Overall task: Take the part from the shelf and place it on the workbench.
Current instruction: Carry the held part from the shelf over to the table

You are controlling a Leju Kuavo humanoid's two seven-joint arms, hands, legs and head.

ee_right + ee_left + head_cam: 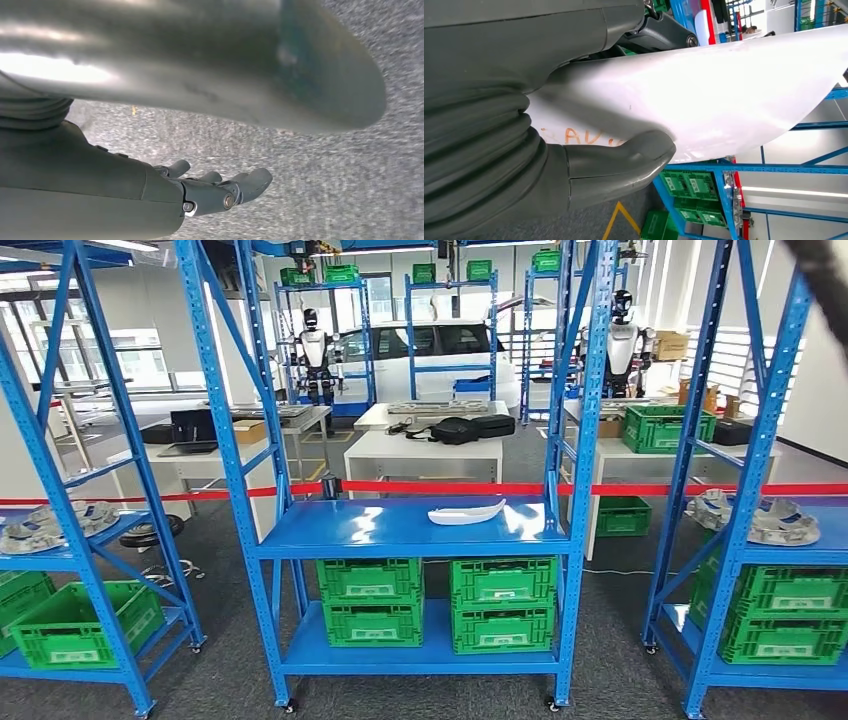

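— Gripping anything, the left hand point(574, 165)?
— Yes: in the left wrist view its thick grey thumb point(624, 165) presses on one face of a large white panel part point(704, 95), with the darker fingers point(659, 35) on the opposite face. Orange handwriting point(579, 136) shows on the panel just beside the thumb.
— And the right hand point(200, 192)?
— It holds nothing — the fingers point(250, 184) are loosely curled with small gaps between them, above grey carpet point(325, 200).
— What lies beyond the hands?
— In the head view, a blue shelf rack point(400, 525) stands straight ahead, and a narrow white curved part point(467, 512) lies on its middle shelf, towards the right. Green crates point(435, 605) sit stacked on the bottom shelf. Red tape point(440, 486) stretches behind the rack, with white tables point(425, 452) further back. Racks on either side carry grey moulded parts point(755, 518).
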